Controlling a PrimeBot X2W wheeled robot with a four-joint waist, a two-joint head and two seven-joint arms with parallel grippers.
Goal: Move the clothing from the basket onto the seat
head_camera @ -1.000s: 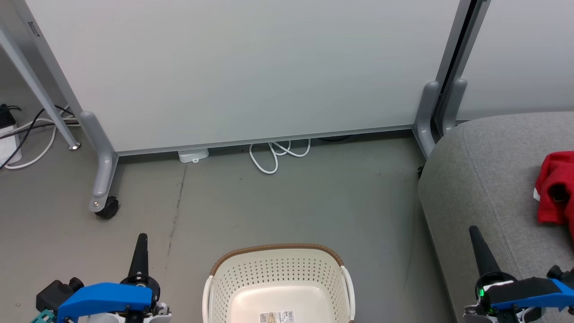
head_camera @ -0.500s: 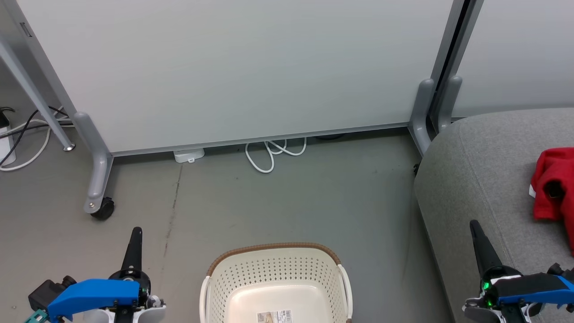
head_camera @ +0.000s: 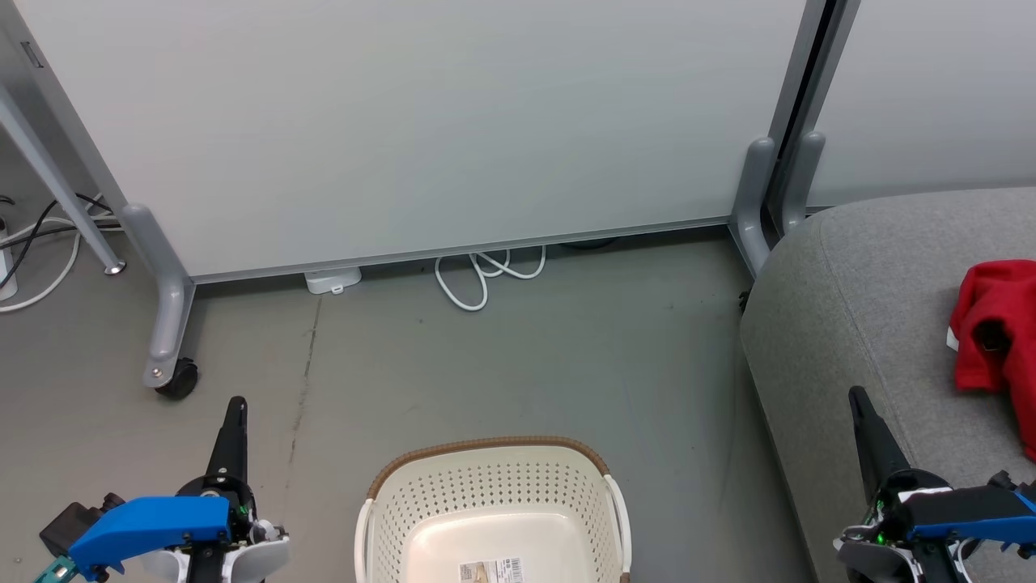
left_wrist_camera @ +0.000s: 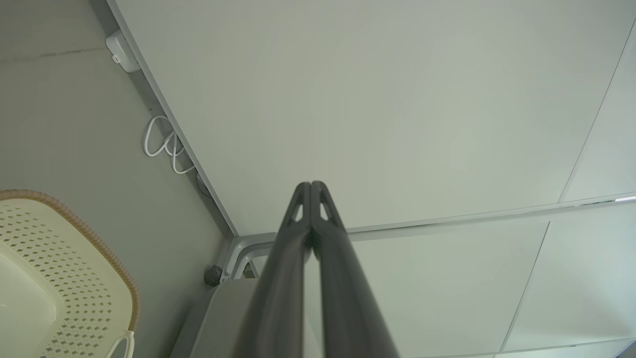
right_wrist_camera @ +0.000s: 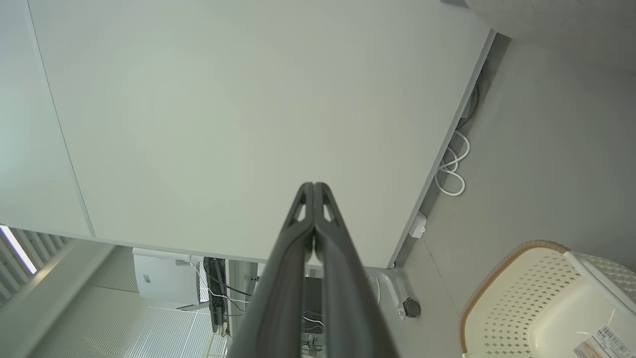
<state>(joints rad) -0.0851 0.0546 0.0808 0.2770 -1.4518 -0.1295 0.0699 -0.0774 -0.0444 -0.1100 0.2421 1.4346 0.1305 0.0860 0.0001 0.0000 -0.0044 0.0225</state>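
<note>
The clothing is seen lying on the seat; the basket appears emptied; the left gripper and right gripper are pressed closed, nothing held.

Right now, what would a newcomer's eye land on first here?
The bright red clothing lies crumpled on the grey seat at the right edge of the head view. Next, the cream basket at bottom centre on the floor, a label on its bare bottom. The left pincer and right pincer flank it, both shut, holding nothing.
</note>
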